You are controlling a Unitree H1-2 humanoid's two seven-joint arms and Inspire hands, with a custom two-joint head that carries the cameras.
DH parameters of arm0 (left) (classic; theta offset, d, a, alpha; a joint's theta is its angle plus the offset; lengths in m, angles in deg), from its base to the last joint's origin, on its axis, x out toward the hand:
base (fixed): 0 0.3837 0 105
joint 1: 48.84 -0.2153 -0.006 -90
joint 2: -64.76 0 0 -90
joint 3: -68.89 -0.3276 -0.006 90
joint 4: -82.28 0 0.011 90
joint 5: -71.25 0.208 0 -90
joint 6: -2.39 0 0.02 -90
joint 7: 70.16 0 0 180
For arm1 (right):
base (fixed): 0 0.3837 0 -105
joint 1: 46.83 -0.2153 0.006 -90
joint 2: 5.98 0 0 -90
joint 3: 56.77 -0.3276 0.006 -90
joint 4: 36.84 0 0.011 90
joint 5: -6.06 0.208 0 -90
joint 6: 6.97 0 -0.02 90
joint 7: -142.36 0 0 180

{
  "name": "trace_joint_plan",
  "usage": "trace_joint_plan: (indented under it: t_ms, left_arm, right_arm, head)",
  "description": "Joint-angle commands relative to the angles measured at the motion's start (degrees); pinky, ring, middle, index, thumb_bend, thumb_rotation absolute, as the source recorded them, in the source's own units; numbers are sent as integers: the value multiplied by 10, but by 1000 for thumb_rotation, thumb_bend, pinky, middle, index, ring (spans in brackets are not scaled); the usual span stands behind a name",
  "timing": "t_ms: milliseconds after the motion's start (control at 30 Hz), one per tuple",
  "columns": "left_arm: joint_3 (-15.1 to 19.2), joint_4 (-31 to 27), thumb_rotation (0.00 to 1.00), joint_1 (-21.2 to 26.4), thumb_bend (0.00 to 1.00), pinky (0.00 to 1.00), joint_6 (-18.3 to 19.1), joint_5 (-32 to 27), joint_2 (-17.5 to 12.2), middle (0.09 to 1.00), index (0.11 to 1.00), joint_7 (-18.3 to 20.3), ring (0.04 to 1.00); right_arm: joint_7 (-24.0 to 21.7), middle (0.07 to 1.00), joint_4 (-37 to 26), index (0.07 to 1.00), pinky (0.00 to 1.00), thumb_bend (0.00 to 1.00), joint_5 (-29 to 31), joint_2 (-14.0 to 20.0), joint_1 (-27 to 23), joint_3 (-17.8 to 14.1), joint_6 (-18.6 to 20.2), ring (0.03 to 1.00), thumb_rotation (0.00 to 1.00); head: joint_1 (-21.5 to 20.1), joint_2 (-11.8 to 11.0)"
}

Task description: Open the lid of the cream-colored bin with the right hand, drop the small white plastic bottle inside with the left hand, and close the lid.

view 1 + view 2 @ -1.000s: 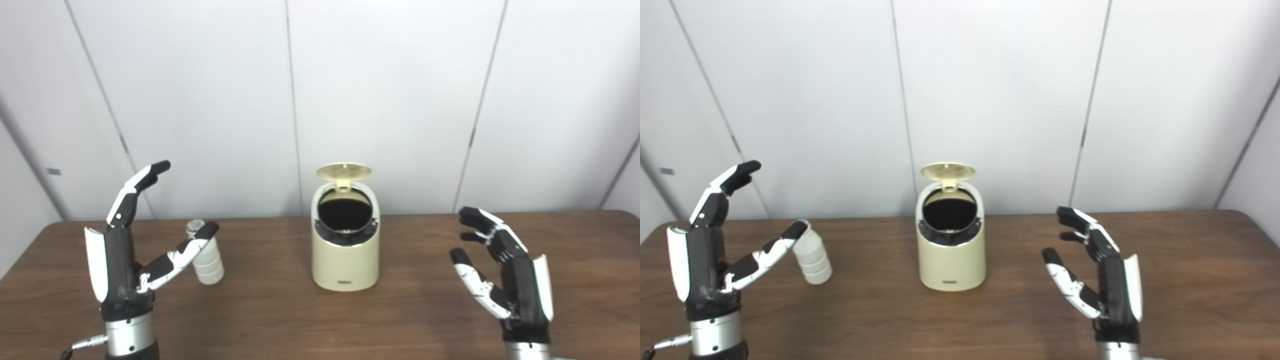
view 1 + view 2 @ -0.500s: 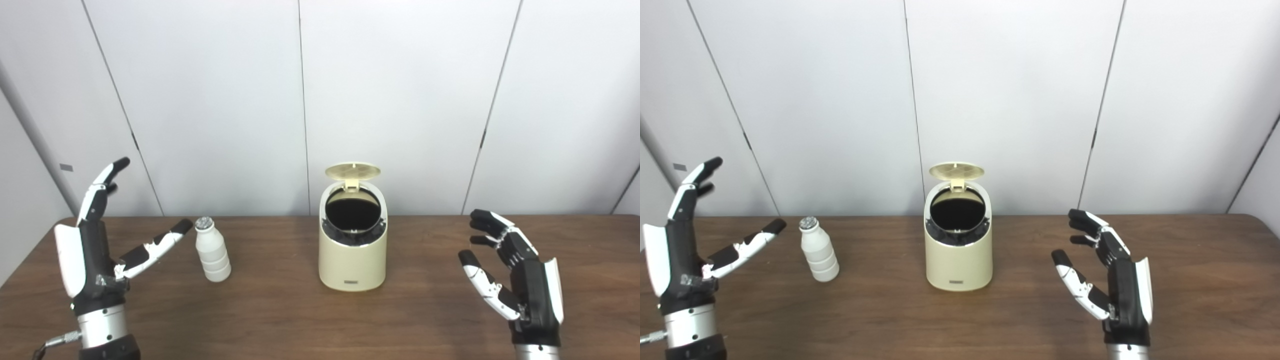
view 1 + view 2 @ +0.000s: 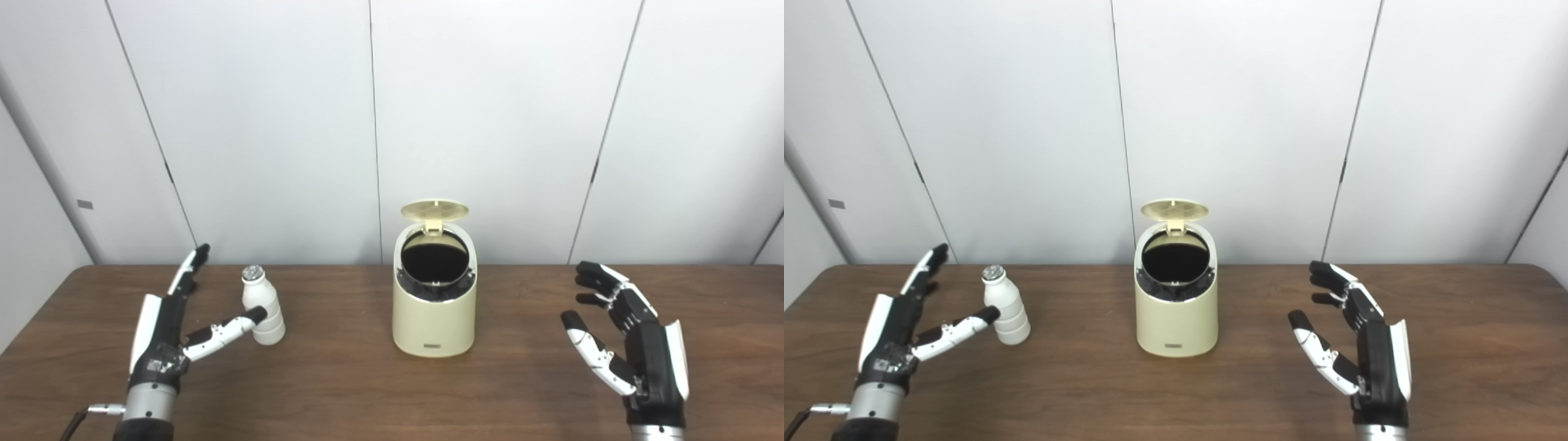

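Left hand [image 3: 164,334]: hovering low over the brown wooden table [image 3: 343,392], fingers spread wide, gripping nothing; thumb tip lying at the lower side of the small white plastic bottle [image 3: 262,306], contact impossible to tell.
Small white plastic bottle: standing upright on the table, left of the bin, well apart from it.
Cream-colored cylindrical bin [image 3: 434,306]: sitting mid-table, round lid [image 3: 435,210] tipped up, dark opening showing.
Right hand [image 3: 637,349]: waiting right of the bin, partly open with fingers curved, carrying nothing.
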Motion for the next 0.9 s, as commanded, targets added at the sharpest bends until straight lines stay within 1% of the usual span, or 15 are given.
trace_joint_plan:
  t_ms: [0,133,233,400,567,633,667,733,767,867]
  left_arm:
    - [-4,-1,440,15,1000,814,-1,1,-9,950,969,-5,925]
    - [-11,7,423,12,1000,765,-4,5,2,932,955,-16,893]
    - [-14,16,384,11,1000,781,-3,1,9,931,963,-19,891]
    - [-15,35,360,16,1000,818,5,2,16,939,973,-27,909]
    - [-15,67,335,27,1000,828,8,10,18,927,967,-43,907]
    - [-12,83,312,33,1000,792,5,9,20,925,969,-54,890]
    - [-10,93,310,37,1000,791,4,9,22,928,971,-61,891]
    - [-6,111,303,44,1000,823,3,10,24,939,975,-76,906]
    - [-5,121,301,48,1000,819,1,10,24,937,974,-83,902]
    - [-3,145,293,56,1000,838,-3,11,21,939,975,-99,905]
  right_arm:
    - [4,764,-11,736,651,258,1,3,-17,-4,-24,747,361]
    - [7,761,-12,733,645,255,-9,4,-17,-5,-23,744,368]
    - [8,759,-13,732,639,251,-10,4,-16,-6,-23,740,376]
    - [5,759,-15,732,644,263,-4,4,-15,-5,-21,741,392]
    - [4,758,-13,734,642,261,-1,6,-15,-5,-24,740,400]
    - [4,756,-13,733,639,263,0,7,-15,-6,-26,737,396]
    - [4,756,-13,733,638,265,0,7,-14,-6,-25,737,396]
    - [3,758,-13,733,642,277,4,8,-14,-6,-24,740,416]
    - [3,759,-14,733,644,282,4,7,-14,-6,-23,741,419]
    - [2,760,-16,732,643,283,7,8,-13,-6,-21,741,410]
  head:
    - [0,0]
    - [2,0]
    - [1,0]
    - [2,0]
    - [1,0]
    - [0,-1]
    - [0,-1]
    - [0,-1]
    - [-1,-1]
    - [-1,-2]
